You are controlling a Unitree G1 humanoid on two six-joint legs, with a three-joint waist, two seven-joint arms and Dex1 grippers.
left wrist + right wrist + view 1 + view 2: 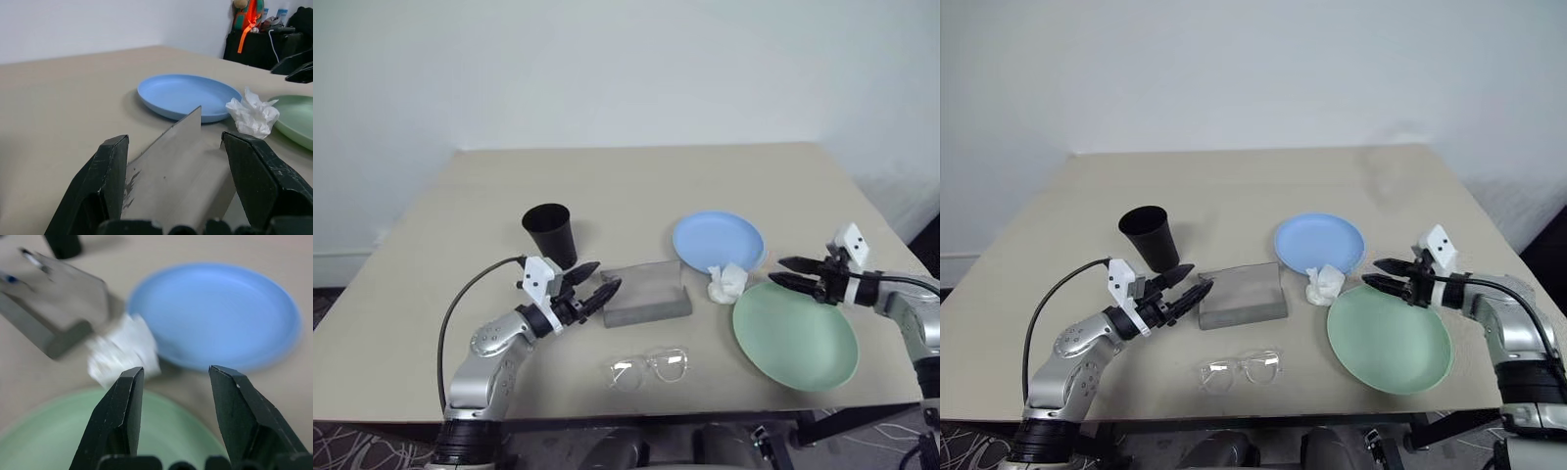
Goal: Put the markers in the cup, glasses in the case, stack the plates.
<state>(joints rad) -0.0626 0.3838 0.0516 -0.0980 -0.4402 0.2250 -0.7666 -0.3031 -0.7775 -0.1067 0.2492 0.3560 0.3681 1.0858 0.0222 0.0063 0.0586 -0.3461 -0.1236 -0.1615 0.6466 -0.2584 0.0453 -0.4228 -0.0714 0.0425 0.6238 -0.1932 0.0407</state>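
Black tapered cup (550, 233) upright, left of centre. Grey slab case (647, 293) at mid-frame, lid raised, opaque. Clear-framed glasses (650, 367) below it, near the table's lower edge. Light blue plate (718, 241) right of centre; larger mint green plate (795, 336) lower right, crumpled white scrap (726, 283) between. Left gripper (594, 284) spread, empty, at the case's left end. Right gripper (790, 272) parted, empty, over the green plate's upper rim.

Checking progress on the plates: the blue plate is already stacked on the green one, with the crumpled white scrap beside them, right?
Not stacked. The blue plate lies on the table beside the green plate, as the left eye view shows. The crumpled white scrap does sit between them.
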